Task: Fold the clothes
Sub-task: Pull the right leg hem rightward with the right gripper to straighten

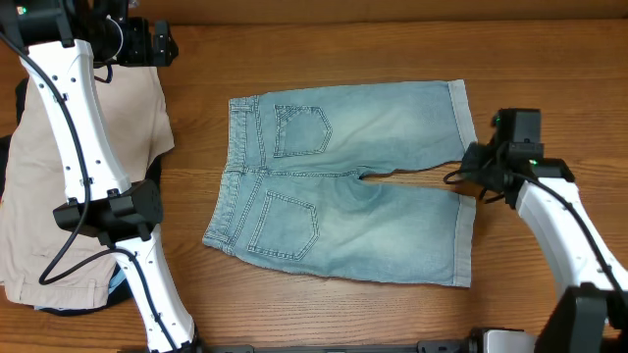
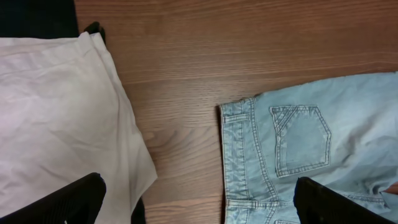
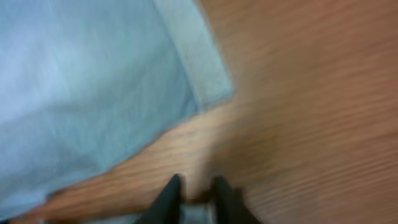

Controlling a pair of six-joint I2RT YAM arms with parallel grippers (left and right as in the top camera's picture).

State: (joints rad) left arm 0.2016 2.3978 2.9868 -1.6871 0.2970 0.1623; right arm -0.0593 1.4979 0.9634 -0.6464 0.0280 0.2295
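The denim shorts [image 1: 363, 186] lay flat on the wooden surface [image 1: 392, 59], back side up. Their waistband [image 1: 238, 167] was on the side farthest from the right hand [image 1: 463, 176] and both cuffed leg hems were on the side nearest it. Two stitched back pockets showed, one [image 1: 301, 130] on the leg farther from the robot and one [image 1: 285, 224] on the nearer leg.

The right hand sat at the mouth of the split between the two legs, just beside the hem ends. Its wrist view was blurred. It showed a cuffed hem [image 3: 194, 62] and pale blue cloth ahead of the fingertips [image 3: 169, 194]. The fingers were drawn close together, with only a narrow strip of bare wood between them, and no cloth was caught there.

The left hand [image 2: 198, 202] was released, its two dark fingers spread wide at the bottom corners of its wrist view. It was well apart from the right hand, over the far corner of the surface on the waistband side. A corner of the waistband and one back pocket lay below and ahead of its right finger [image 2: 339, 202]. A beige cloth [image 2: 56, 118] lay under its left finger, and a band of bare wood ran between cloth and shorts. From overhead, that beige cloth spread under the left arm, with a dark garment [image 1: 20, 103] showing at its outer edge.
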